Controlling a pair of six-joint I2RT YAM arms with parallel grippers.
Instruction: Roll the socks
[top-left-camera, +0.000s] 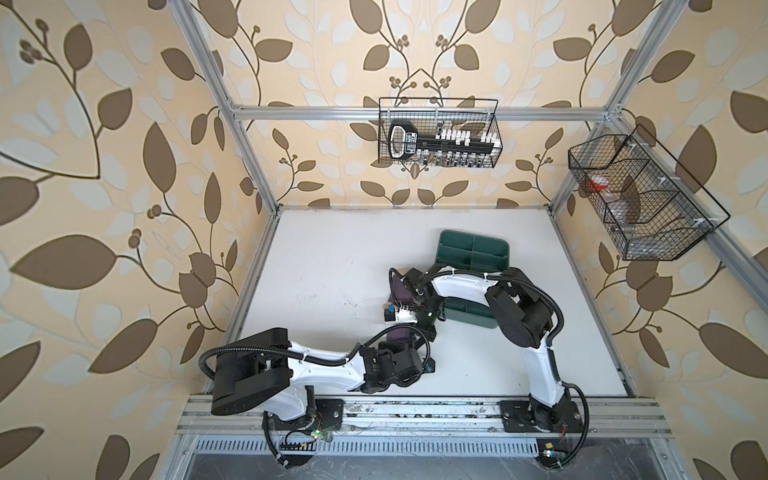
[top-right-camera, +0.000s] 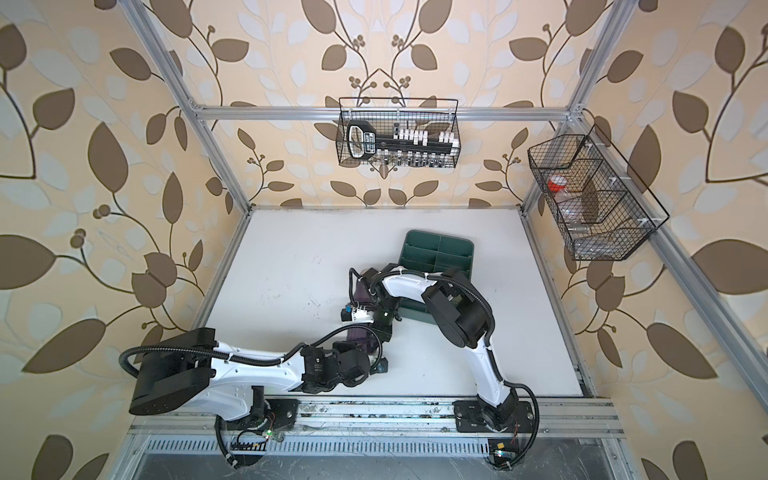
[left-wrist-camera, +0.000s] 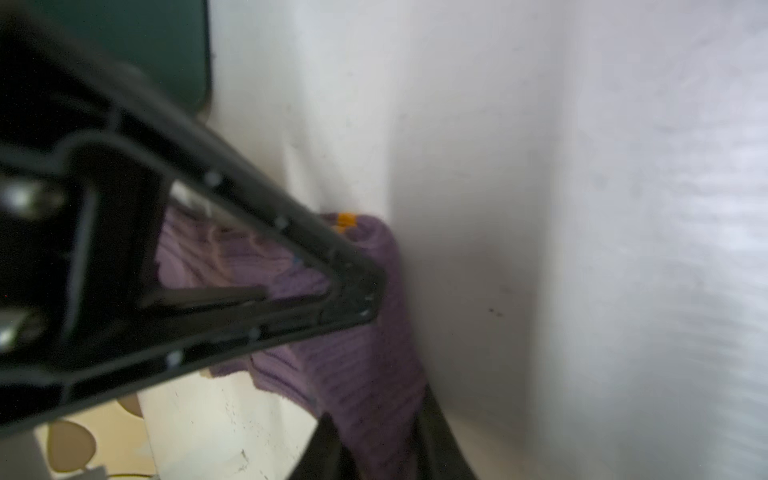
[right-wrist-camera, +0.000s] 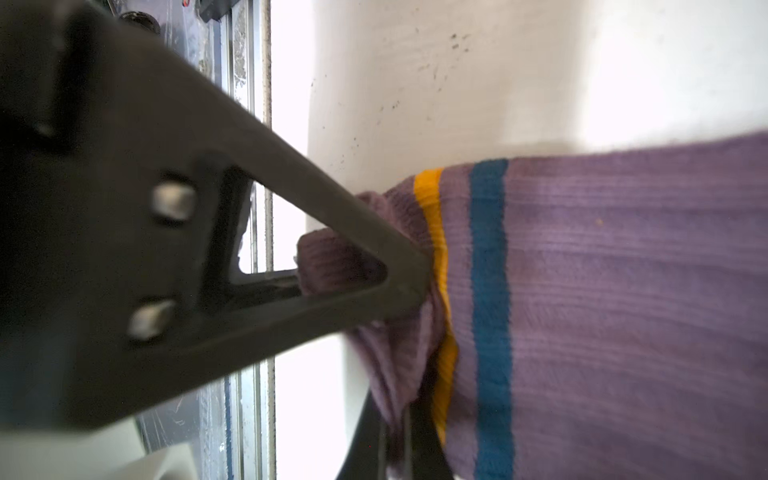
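Right wrist view: shows the right gripper (right-wrist-camera: 415, 282) pinched closed on the cuff end of the purple sock (right-wrist-camera: 623, 291), right at the yellow stripe (right-wrist-camera: 436, 232), with the blue stripe (right-wrist-camera: 490, 291) just beyond. Shows the ribbed leg stretching away over the white table (right-wrist-camera: 457, 83).

Left wrist view: catches the left gripper (left-wrist-camera: 361, 297) with its 2 fingers still closing on a bunched fold of the same sock (left-wrist-camera: 365, 374). Blurs most of the rest.

Both top views: place the sock (top-left-camera: 401, 293) (top-right-camera: 365, 296) near the table's middle, just beside the dark green tray (top-left-camera: 490, 245), largely hidden under the 2 arms.
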